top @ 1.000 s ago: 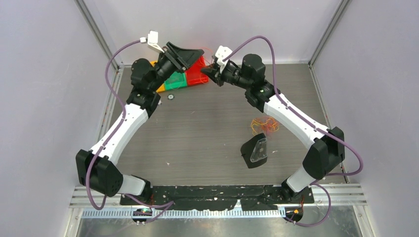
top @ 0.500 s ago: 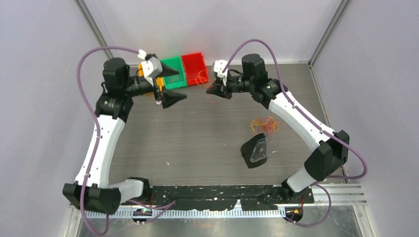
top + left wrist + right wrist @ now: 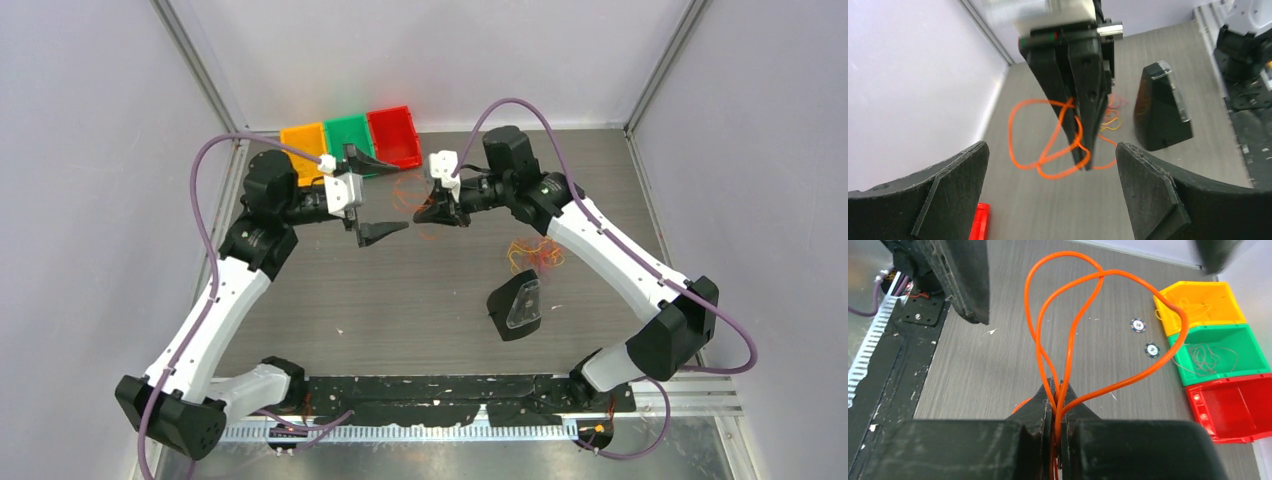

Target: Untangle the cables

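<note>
So, top view first: the right gripper (image 3: 437,212) is clamping down tight on a looped orange cable (image 3: 408,192) and holding it over the table (image 3: 400,300), around the middle and a bit toward the far edge. The left gripper (image 3: 377,197) is facing it with its jaws spread wide, gripping nothing. The pile of cables (image 3: 535,253) is lying toward the right edge, with a black wedge (image 3: 517,305) just nearer the arms. A yellow bin (image 3: 303,137), green bin (image 3: 348,132) and red bin (image 3: 393,125) are sitting in a row along the far edge.

Left wrist view: the orange loops are hanging off the right gripper's closed tips, framed between the left one's open fingers (image 3: 953,185). They aren't touching anything, as far as I can tell.

Right wrist view: several strands are running through the pinch and arching up in overlapping loops.

I'm guessing one cable is being worked free and the left side is lining up to take a loop. That's probably calling for closing on a single strand, not two, then pulling apart gently.

Compared with a second ago, both grippers are sitting back from the bins, and the left one is gaping instead of partly closed. Pile and wedge are staying put.
</note>
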You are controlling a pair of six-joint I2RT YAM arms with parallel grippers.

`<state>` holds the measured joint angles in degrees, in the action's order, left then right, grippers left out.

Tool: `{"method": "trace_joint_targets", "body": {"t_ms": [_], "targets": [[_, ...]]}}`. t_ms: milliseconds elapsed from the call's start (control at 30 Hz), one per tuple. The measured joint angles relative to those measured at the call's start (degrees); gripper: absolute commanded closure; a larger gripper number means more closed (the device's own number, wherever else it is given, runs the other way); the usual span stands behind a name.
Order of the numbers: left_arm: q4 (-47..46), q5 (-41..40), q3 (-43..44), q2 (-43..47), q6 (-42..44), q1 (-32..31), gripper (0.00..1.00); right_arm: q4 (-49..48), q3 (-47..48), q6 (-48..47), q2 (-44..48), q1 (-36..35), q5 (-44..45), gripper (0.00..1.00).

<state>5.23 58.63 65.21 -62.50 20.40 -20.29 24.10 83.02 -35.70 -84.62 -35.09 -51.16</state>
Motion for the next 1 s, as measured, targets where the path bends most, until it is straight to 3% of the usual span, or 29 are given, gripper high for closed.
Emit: {"method": "trace_joint_targets", "body": {"t_ms": [200, 367, 567, 1000], "targets": [[16.7, -4.6, 8.7, -1.7, 21.8, -4.3, 0.09, 4.5, 0.0, -3.1, 0.0, -1.3, 0.1, 0.95], [27.6, -10.1, 10.7, -3.7, 35.8, -7.5, 0.04, 6.5, 0.3, -4.7, 0.0, -1.7, 0.3, 0.95], [33.2, -15.7, 11.7, -6.4, 42.9, -9.3, 0.16, 9.0, 2.2, -6.2, -0.3, -2.4, 0.7, 0.94], [36.9, -17.4, 14.3, -6.6, 46.5, -10.1, 0.32, 13.5, 3.9, -7.1, -2.2, -2.8, 1.3, 0.95]]}}
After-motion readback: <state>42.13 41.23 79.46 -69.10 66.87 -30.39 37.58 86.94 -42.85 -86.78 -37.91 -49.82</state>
